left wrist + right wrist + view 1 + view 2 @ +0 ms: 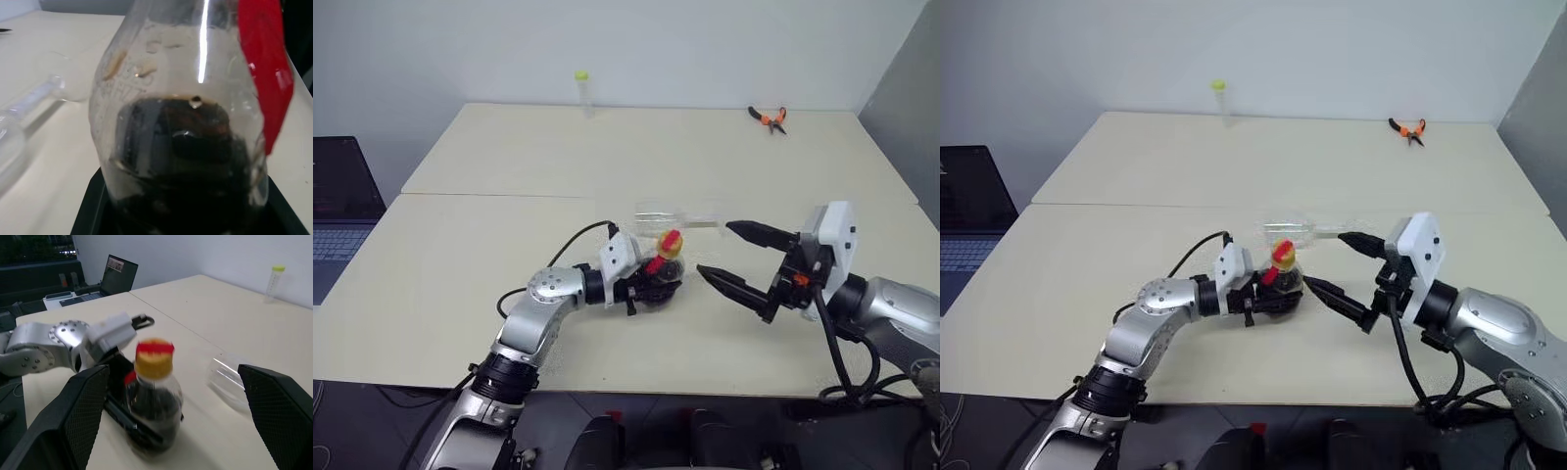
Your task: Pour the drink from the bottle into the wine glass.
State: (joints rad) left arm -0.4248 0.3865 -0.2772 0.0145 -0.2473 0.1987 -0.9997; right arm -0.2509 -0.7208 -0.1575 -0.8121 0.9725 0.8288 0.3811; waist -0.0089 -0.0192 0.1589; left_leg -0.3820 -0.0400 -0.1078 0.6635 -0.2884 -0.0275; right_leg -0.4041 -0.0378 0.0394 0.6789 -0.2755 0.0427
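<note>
While the bottle (664,269) stands upright near the middle of the cream table (509,245), the left gripper (654,285) grasps its lower body from the robot's left, the black fingers clasped on the ribbed plastic. Its yellow screw cap (153,363) is still on, with a red label strip (154,348) at the neck. Dark brown drink (186,147) fills the lower part of the bottle; the clear wall above it carries droplets and streaks.

The wine glass (668,217) lies on its side on the table just behind the bottle, stem pointing to the robot's right. In the left wrist view its stem and bowl (29,105) appear beside the bottle, apart from it.

The right gripper (736,257) hovers above the table to the right of the bottle, its two black fingers spread wide and holding nothing. One fingertip (736,229) is well above the glass's stem end; they do not touch. In the right wrist view the bottle stands between the two spread fingers (78,411), clear of both.

At the far edge of the table stand a thin clear tube with a yellow-green cap (582,90) and, well to the right of it, orange-handled pliers (769,117). A laptop (337,211) sits off the table's left side.
</note>
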